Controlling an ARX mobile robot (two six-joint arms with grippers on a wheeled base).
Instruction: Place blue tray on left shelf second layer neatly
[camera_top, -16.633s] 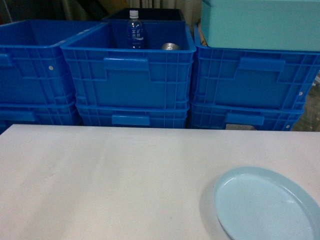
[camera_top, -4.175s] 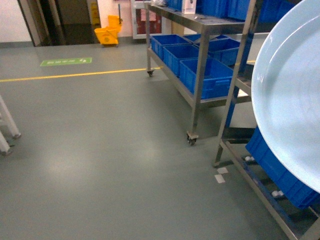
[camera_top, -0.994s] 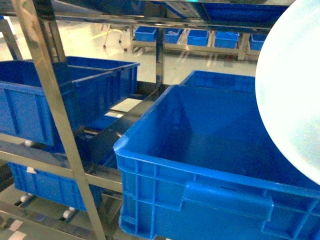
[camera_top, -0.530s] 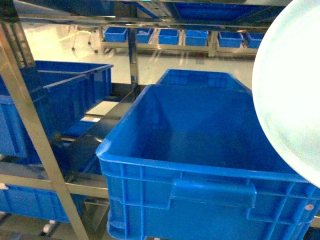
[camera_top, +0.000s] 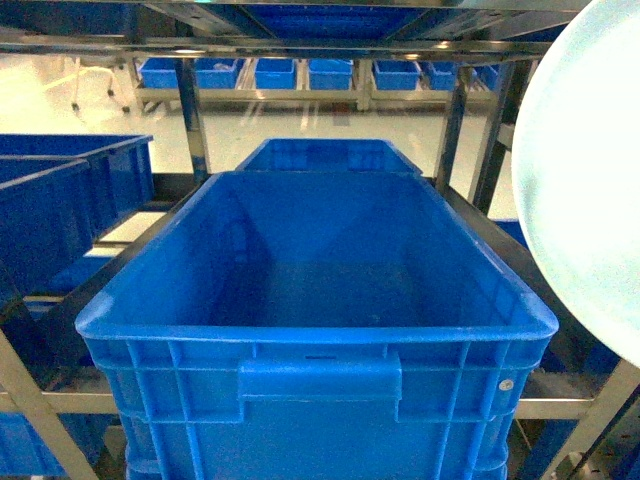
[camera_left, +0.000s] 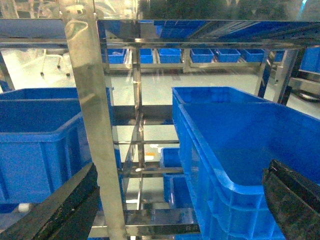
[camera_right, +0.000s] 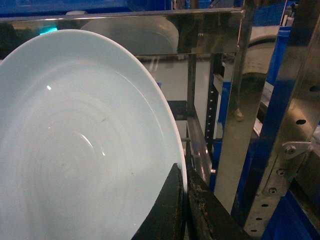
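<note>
Two dark fingers of the right gripper (camera_right: 184, 210) are pinched onto the rim of the blue tray (camera_right: 85, 145), one on the inner face and one behind the edge. The tray is carried tilted up on edge, its glossy hollow facing the wrist camera; in the head view it fills the right margin, raised above and to the right of a large blue crate (camera_top: 320, 330). That crate sits on a tier of the steel rack, with a second crate (camera_top: 325, 155) directly behind it and more to the left. The left gripper (camera_left: 170, 200) hangs spread wide with nothing between its fingers, before a shiny upright (camera_left: 95, 125) of the left shelf second layer (camera_left: 150, 172). Further crates line a far rack across the pale floor.
</note>
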